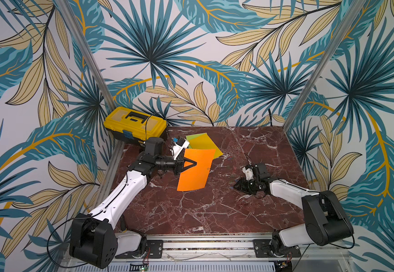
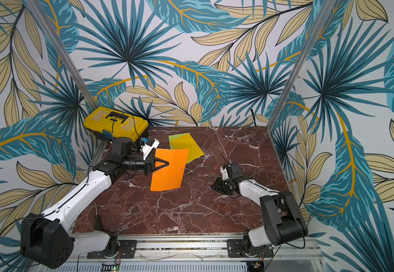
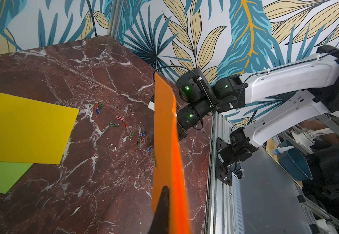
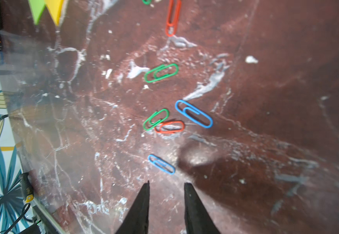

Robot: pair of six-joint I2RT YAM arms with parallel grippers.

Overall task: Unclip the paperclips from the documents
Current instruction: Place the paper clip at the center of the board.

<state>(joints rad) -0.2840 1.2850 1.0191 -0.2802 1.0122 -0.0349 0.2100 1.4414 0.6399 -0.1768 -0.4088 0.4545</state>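
My left gripper [image 1: 194,162] [image 2: 167,163] is shut on the orange document [image 1: 196,172] [image 2: 168,170] and holds it up off the table, curved. In the left wrist view the orange document [image 3: 164,131] stands edge-on with one dark finger [image 3: 164,198] against it. A small paperclip [image 1: 208,168] sits at its right edge. The yellow document [image 1: 201,141] [image 3: 22,125] lies over the green document [image 1: 189,137] [image 3: 0,176] at the back. Several loose paperclips [image 1: 234,167] [image 3: 132,132] lie on the marble. My right gripper [image 1: 236,186] [image 4: 167,183] hangs low and open, holding nothing, with a blue paperclip [image 4: 161,164] just ahead of it.
A yellow toolbox [image 1: 136,124] [image 2: 116,123] stands at the back left corner, close behind my left arm. The metal rail [image 1: 205,245] runs along the table's front edge. Frame posts and patterned walls close in the sides.
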